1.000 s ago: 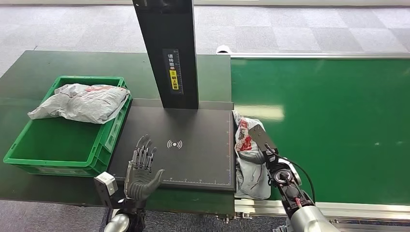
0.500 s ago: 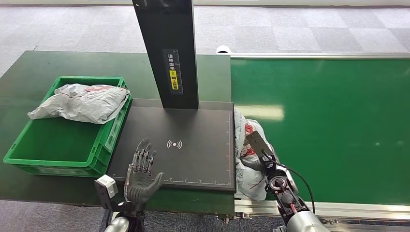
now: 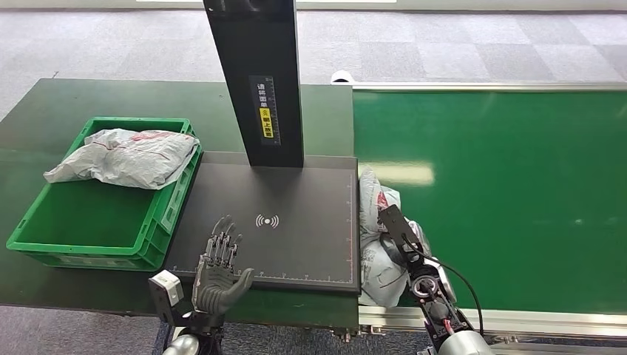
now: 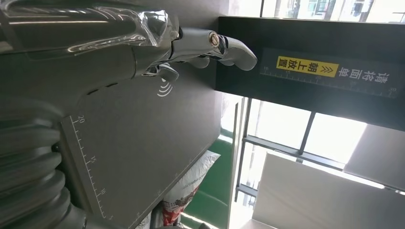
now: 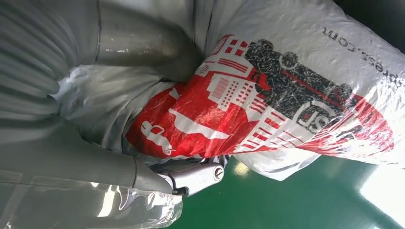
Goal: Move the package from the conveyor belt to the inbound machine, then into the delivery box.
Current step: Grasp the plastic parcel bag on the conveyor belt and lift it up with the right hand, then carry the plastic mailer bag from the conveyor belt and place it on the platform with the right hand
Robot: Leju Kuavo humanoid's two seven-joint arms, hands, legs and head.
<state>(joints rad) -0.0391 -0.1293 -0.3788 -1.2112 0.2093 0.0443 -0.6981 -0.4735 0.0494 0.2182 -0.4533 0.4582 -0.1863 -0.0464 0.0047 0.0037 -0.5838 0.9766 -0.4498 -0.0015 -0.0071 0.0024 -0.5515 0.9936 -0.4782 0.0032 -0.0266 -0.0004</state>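
Your right hand (image 3: 400, 238) has the package (image 3: 378, 251) already: in the right wrist view the thumb and fingers (image 5: 191, 176) wrap around the grey bag with its red and black print, so read that hand as gripping, not merely touching. The package sits at the near left corner of the conveyor belt (image 3: 503, 185), pressed up against the right edge of the inbound machine (image 3: 296, 244), with its long axis running from about 12 o'clock to 6 o'clock along that edge. From the right hand, the scan plate lies at roughly 9 o'clock, just beside the bag, so the coming move looks like a lift and a short carry to the left. The right arm comes up from the lower edge, forearm pointing toward 11 o'clock. Your left hand (image 3: 218, 270) hangs over the plate's near left corner, fingers spread and pointing to 12 o'clock, holding nothing. The delivery box (image 3: 44, 222) lies at 9 to 10 o'clock from that hand, on the desk (image 3: 44, 111), with another parcel (image 3: 126, 155) already resting across its far rim.
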